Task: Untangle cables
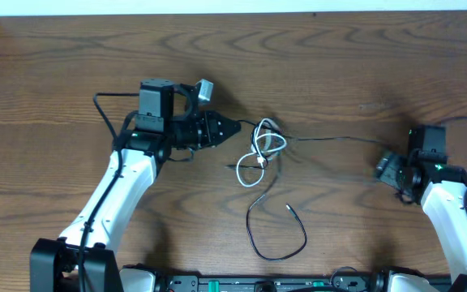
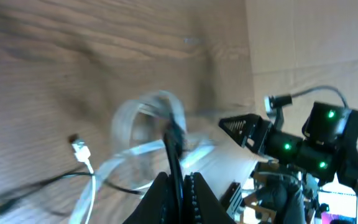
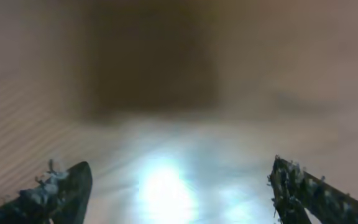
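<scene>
The white cable (image 1: pixel 267 146) lies coiled in loops at the table's middle, with the black cable (image 1: pixel 331 139) threaded through it. One black strand runs right toward my right gripper (image 1: pixel 387 168); another curls into a loop (image 1: pixel 278 239) near the front edge. My left gripper (image 1: pixel 232 128) points right at the tangle. In the left wrist view it (image 2: pixel 180 186) is shut on the black cable (image 2: pixel 174 140), with the white loop (image 2: pixel 135 118) and a white plug (image 2: pixel 79 149) beyond. In the right wrist view my right gripper (image 3: pixel 179 193) is open, with only blurred table between its fingers (image 3: pixel 64 186).
The wooden table (image 1: pixel 339 65) stretches bare behind the cables. A small grey block (image 1: pixel 205 89) sits on the left arm near its wrist. The right arm (image 2: pixel 303 143) shows across the table in the left wrist view.
</scene>
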{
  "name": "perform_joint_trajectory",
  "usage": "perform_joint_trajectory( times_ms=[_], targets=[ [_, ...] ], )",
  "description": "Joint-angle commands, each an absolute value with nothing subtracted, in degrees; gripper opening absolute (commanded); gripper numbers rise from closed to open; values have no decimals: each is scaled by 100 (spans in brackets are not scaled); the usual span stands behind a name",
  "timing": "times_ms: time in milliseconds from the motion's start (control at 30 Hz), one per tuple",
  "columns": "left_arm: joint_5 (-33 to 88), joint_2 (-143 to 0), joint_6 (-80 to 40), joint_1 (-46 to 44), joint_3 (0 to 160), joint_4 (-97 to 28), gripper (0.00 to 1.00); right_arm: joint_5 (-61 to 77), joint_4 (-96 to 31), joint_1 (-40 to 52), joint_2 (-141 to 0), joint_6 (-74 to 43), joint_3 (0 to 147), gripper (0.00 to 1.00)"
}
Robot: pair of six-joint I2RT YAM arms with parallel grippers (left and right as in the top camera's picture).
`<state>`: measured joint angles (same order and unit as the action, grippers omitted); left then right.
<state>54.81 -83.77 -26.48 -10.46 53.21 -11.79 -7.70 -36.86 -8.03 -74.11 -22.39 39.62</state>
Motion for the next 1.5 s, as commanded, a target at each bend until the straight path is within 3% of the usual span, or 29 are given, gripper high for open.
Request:
perform_joint_trajectory(
  times_ms=[0,100,233,367,500,700,1133,1300,1433,1467],
  targets=[
    [5336,-8261,-2506,-1339,5439,-1177,9,2399,-3424,-816,-7426,-191,3953,88],
    [5153,-8261,-2499,-1496,5439,-1199,9,2423,-3378,-816,-7426,-207,3953,83],
    [5131,-8261,-2394,-1651,5439,-1258,9,1505,-3551,-816,-7426,-425,3953,67],
    [4963,-8261,-2285,-1730,5439,-1479,9,268,-3837,-816,-7426,-1170,3953,75],
    [4274,-8261,-2204,-1745,5439,-1911,35,172,-3951,-816,-7426,-1291,3953,76],
    [3568,-8261,-2010,-1745,5430,-2252,46,539,-3922,-816,-7426,-1306,3953,82],
    [3514,-8521,-2014,-2228,5380,-1846,47,812,-3903,-777,-7426,-1306,3953,82],
    [2987,-8790,-2082,-2539,5380,-1616,45,812,-3929,-779,-7426,-1306,3953,82],
    [2856,-8982,-2088,-2685,5380,-1372,40,819,-3938,-777,-7426,-1306,3953,82],
    [2842,-9072,-2174,-2733,5380,-1212,36,1015,-3929,-777,-7426,-1302,3953,86]
  ],
)
